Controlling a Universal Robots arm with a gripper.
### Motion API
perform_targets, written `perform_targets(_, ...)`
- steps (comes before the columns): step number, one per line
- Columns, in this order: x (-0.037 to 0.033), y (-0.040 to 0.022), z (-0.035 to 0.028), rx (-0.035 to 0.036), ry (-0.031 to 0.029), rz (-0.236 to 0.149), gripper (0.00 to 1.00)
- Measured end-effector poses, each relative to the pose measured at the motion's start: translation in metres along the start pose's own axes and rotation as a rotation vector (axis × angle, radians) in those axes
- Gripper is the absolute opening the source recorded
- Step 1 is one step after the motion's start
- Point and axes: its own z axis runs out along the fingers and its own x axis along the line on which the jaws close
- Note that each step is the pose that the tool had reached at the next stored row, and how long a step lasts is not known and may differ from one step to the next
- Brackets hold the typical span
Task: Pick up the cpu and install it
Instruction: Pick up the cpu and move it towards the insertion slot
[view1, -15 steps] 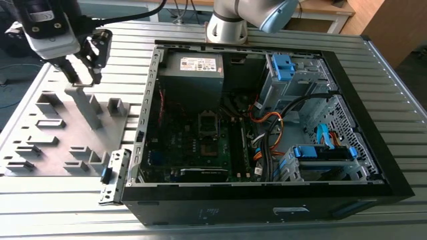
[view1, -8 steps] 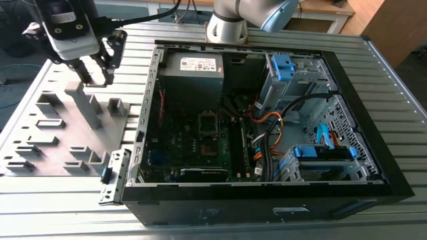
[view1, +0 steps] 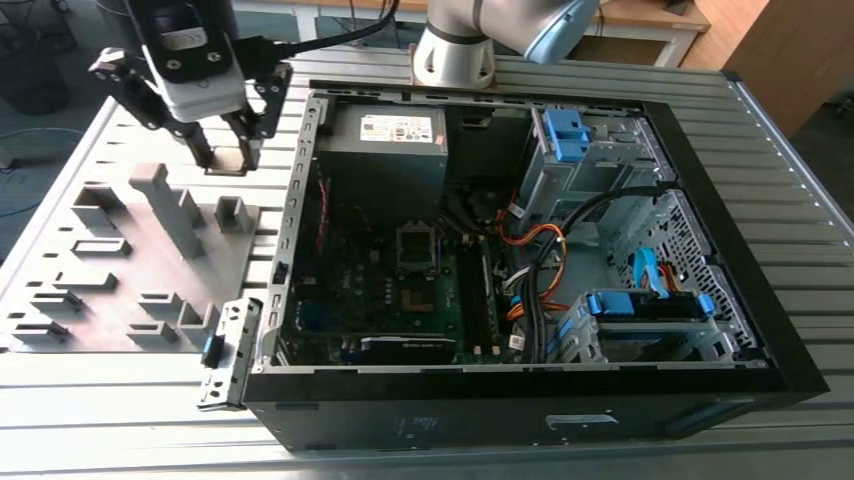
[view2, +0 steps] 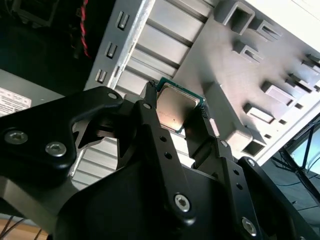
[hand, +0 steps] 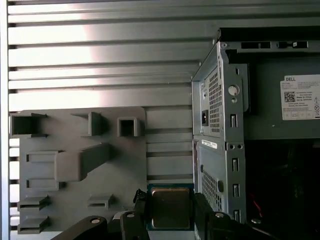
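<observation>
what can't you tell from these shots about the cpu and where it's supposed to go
- cpu underside: both wrist views face its metal top, so the contacts are hidden.
- cpu sides: the gripper covers two of them in both wrist views.
- socket in the computer case: too small and dark in the exterior view to tell if it is open.
- cpu in the exterior view: too small to make out.

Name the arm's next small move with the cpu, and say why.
Probably carry it toward the exterior view's right, over the near wall of the computer case. The gripper is shut on the cpu and hangs above the grey fixture plate, outside the case. The socket lies inside it, well to that side.
</observation>
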Motion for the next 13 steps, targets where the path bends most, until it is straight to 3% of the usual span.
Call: perform_targets(13, -0.0427, 0.0014, 0.0, -0.0001, 0.0, 0.0, 0.47)
